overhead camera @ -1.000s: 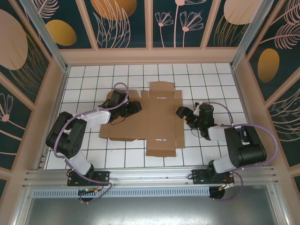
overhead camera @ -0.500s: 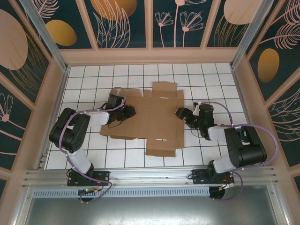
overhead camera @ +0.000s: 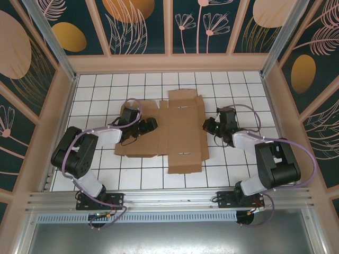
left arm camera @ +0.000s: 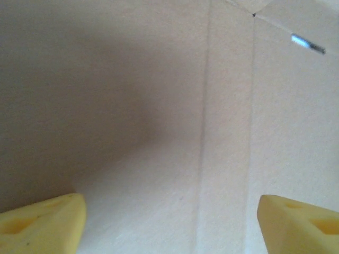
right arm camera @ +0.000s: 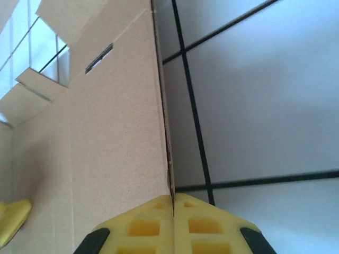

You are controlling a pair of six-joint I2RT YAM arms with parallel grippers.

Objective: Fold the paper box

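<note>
From above: the paper box [overhead camera: 177, 132] lies flat and unfolded, mid-tabletop [overhead camera: 100, 90]. My left claw [overhead camera: 150, 125] is over its left panel, my right claw [overhead camera: 208, 125] at its right edge. Left wrist: yellow fingertips [left arm camera: 42, 222] spread wide, blurred cardboard beneath. Right wrist: pads [right arm camera: 143, 227] pressed together at the box's edge. Is it pinched? Yes.

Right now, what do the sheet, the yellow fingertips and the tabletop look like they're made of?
Paper box: brown cardboard, likely corrugated, matte; fibrous face, pressed creases. Yellow fingertips: probably moulded plastic or rubber, with recessed pockets. Table: smooth white surface with black grid lines, faint sheen; material unclear.
</note>
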